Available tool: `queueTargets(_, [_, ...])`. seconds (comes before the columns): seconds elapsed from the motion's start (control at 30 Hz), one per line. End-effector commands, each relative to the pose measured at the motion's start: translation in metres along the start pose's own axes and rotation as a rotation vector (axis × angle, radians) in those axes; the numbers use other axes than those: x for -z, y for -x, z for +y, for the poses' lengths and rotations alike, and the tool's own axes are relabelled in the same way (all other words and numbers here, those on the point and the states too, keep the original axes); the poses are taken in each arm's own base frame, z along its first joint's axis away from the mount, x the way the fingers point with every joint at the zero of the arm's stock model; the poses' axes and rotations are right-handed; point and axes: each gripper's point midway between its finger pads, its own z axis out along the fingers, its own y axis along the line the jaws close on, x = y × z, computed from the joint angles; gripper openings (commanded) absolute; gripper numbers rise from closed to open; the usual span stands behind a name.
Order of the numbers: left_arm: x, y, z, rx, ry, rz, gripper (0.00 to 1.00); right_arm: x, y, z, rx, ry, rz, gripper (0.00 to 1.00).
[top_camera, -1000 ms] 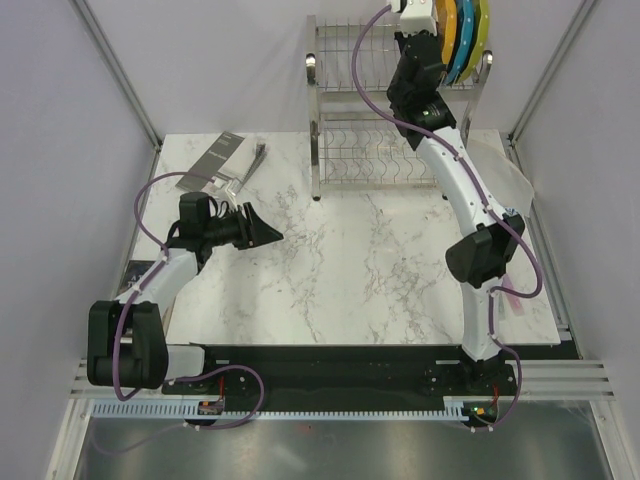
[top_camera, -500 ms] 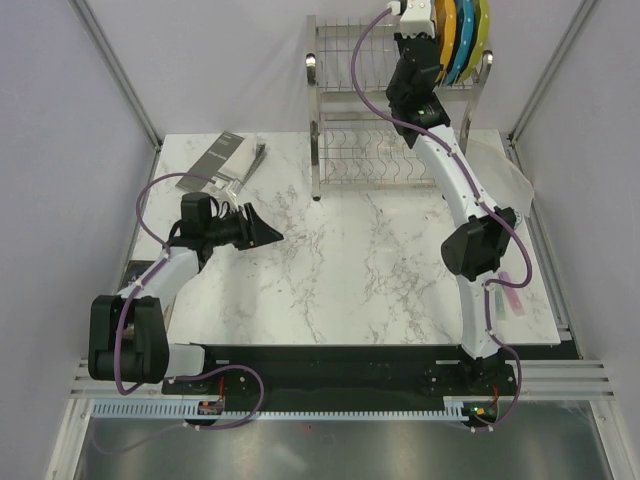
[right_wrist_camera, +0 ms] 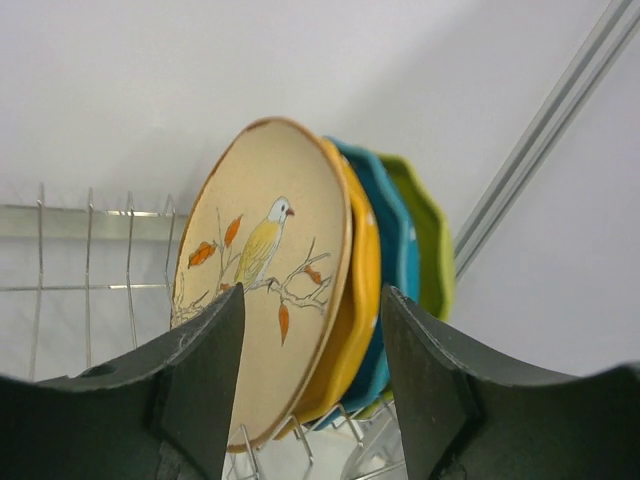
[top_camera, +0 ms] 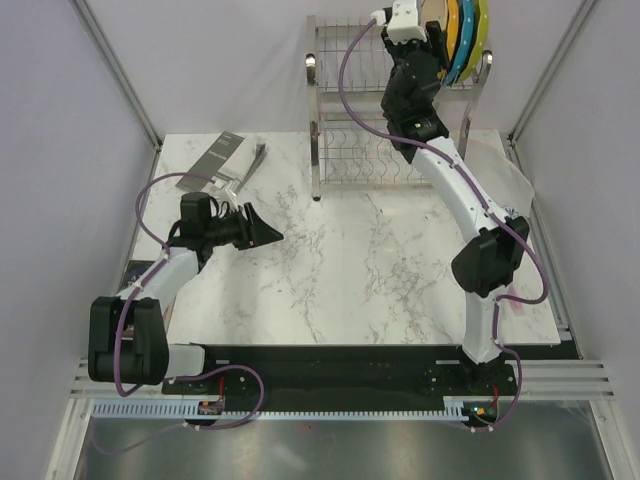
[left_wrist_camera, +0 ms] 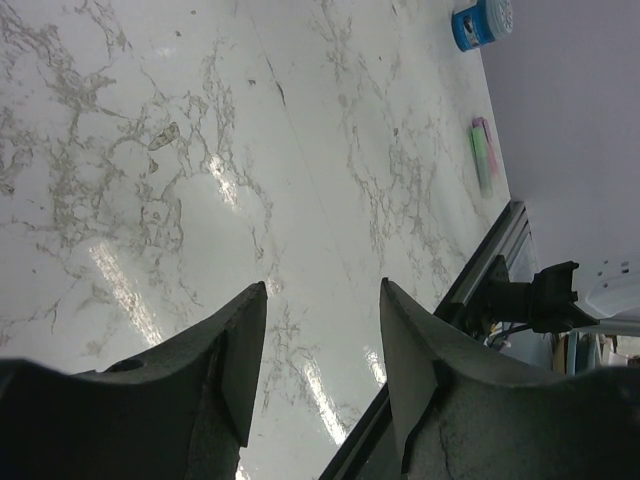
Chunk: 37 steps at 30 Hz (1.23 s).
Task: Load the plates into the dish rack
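From above, the right arm reaches up to the dish rack (top_camera: 350, 150) at 1 o'clock on the table (top_camera: 350, 270). Its right hand (top_camera: 430, 38) is at the top shelf, just beside the plates (top_camera: 462, 30), which stand on edge in a tight row at the shelf's right end. Compared with a second ago, the wrist has swung a little toward 9 o'clock, away from the row, and the elbow has dropped slightly toward 6 o'clock. The plates have not shifted. The left arm sits where it was, at 9 o'clock, with the left hand (top_camera: 262, 232) pointing toward 3 o'clock above bare marble.

In the left wrist view, the left hand is spread with nothing between its fingers (left_wrist_camera: 245, 350), only marble below. A small blue tub (left_wrist_camera: 480, 22) sits at 1 o'clock.

In the right wrist view, the right hand is spread wide. The tan plate (right_wrist_camera: 265, 260), with a bird on a twig, shows through the gap, upright in the rack's wire slots. I cannot tell whether the left finger touches its rim. Behind it, packed close toward 3 o'clock, are the orange plate (right_wrist_camera: 362, 290), the teal plate (right_wrist_camera: 395, 240) and the lime green plate (right_wrist_camera: 430, 250).
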Motion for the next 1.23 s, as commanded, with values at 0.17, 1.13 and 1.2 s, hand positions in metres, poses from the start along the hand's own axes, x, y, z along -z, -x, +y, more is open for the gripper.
queueTargets(0.17, [0.018,0.034,-0.033,-0.16,-0.022,-0.072,0.62,0.09,0.147,-0.101,-0.127,-0.012,-0.237,0.73])
queueTargets(1.13, [0.133,0.135,-0.165,-0.925,0.11,-0.394,1.0,0.313,-0.174,-0.121,0.017,0.475,0.727,0.98])
queueTargets(1.2, [0.133,0.127,-0.165,-0.911,0.1,-0.387,1.0,0.313,-0.176,-0.124,0.007,0.454,0.731,0.98])
